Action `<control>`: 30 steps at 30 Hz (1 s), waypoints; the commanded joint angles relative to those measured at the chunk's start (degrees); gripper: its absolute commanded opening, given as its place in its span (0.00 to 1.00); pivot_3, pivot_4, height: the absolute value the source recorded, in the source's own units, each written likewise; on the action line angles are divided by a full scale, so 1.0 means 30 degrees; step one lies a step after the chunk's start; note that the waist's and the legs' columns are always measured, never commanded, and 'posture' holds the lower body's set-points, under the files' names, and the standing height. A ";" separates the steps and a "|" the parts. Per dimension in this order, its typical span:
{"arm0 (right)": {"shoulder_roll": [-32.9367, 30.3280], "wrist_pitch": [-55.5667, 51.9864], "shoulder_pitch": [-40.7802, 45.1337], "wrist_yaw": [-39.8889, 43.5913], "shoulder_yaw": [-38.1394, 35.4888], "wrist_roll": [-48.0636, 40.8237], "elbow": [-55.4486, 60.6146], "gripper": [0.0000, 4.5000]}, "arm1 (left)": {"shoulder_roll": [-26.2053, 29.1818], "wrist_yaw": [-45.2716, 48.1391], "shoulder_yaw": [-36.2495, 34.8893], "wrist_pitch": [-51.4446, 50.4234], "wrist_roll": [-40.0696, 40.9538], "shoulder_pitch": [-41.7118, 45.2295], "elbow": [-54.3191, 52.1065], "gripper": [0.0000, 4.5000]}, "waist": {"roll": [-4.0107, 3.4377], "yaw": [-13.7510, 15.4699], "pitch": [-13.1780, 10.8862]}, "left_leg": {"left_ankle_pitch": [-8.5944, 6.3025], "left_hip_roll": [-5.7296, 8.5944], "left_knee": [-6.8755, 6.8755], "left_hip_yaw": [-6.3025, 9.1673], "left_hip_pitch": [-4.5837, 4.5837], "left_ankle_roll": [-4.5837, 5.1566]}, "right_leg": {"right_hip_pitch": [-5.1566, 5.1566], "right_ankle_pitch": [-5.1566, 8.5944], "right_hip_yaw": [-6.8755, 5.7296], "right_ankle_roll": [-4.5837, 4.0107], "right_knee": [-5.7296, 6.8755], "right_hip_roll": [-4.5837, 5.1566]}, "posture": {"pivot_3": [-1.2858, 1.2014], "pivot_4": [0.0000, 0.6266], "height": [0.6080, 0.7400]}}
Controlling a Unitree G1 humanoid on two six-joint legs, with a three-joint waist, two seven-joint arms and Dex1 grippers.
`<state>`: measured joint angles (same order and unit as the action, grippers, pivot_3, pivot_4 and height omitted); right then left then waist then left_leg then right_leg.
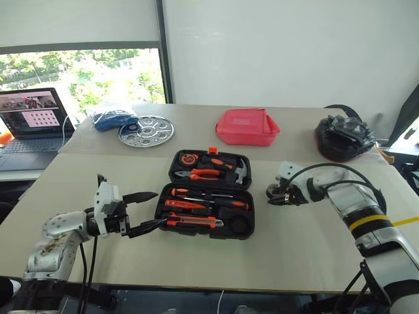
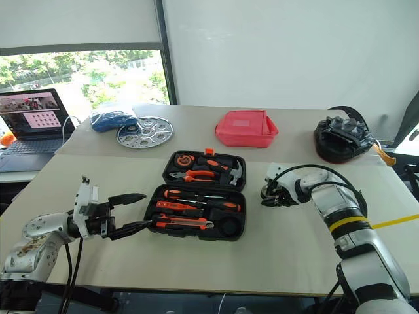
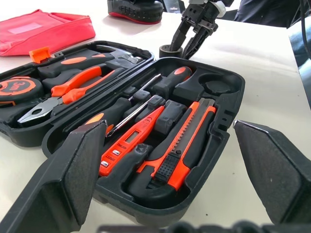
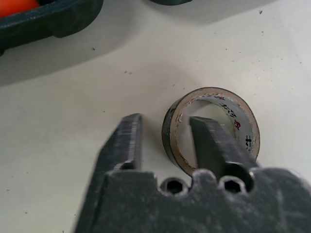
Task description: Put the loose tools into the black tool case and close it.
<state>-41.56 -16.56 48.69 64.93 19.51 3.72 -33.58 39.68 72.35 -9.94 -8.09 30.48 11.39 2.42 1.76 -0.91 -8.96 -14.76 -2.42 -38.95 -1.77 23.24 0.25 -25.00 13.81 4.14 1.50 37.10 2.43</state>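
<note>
The black tool case (image 1: 196,230) lies open in the middle of the table. Its near half holds two orange-and-black screwdrivers (image 1: 211,195), the slim orange tester (image 3: 131,141) and the utility knife (image 3: 182,141). A round slot (image 3: 214,85) at its right end is empty. The black tape roll (image 4: 170,141) lies flat on the table just right of the case. My right gripper (image 4: 165,121) points down at it, one finger inside the ring and one outside, with a small gap at the outer finger. My left gripper (image 1: 159,208) is wide open, level, at the case's left edge.
The case's far half holds pliers (image 1: 196,174), a hammer and a tape measure. At the back of the table are a red zip pouch (image 1: 247,126), a black bundle (image 1: 344,137), a metal disc (image 1: 146,131), a blue object (image 1: 112,120) and a laptop (image 1: 29,124) at far left.
</note>
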 commanded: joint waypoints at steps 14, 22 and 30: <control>-0.0607 -0.5239 -0.3052 0.3868 -0.1753 -0.6758 1.4554 0.02 | 0.0263 0.1257 -0.0035 0.0294 0.0361 -0.0389 -0.0812 1.00 | -0.0021 0.0003 -0.0013 | 0.0001 -0.0026 -0.0008 0.0026 -0.0013 -0.0001 | 0.0007 -0.0006 -0.0028 -0.0010 0.0021 -0.0015 | 0.52 0.24 1.00; -0.0127 -0.5798 -0.4100 0.1845 0.0407 -0.4557 1.4944 0.02 | 0.0328 0.1630 0.0204 0.0408 0.0185 -0.0379 -0.0681 1.00 | -0.0020 0.0037 -0.0014 | 0.0017 -0.0007 -0.0049 0.0018 -0.0006 -0.0025 | 0.0009 -0.0029 -0.0027 -0.0006 0.0026 -0.0013 | 0.52 0.24 1.00; -0.0456 -0.5533 -0.4388 0.1750 0.1510 -0.3358 1.4484 0.02 | 0.0520 0.1955 0.0080 0.0629 -0.0015 -0.0641 -0.0697 1.00 | -0.0020 0.0028 -0.0014 | 0.0017 -0.0007 -0.0049 0.0019 -0.0004 -0.0024 | 0.0009 -0.0030 -0.0027 -0.0005 0.0024 -0.0014 | 0.52 0.24 1.00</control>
<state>-42.07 -32.81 35.26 70.08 24.47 -6.95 9.37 40.38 77.75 -9.10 -7.44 30.38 9.85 0.87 1.70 -0.83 -9.00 -14.71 -2.44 -39.09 -1.72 23.21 0.18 -24.96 13.72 4.06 1.49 37.17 2.39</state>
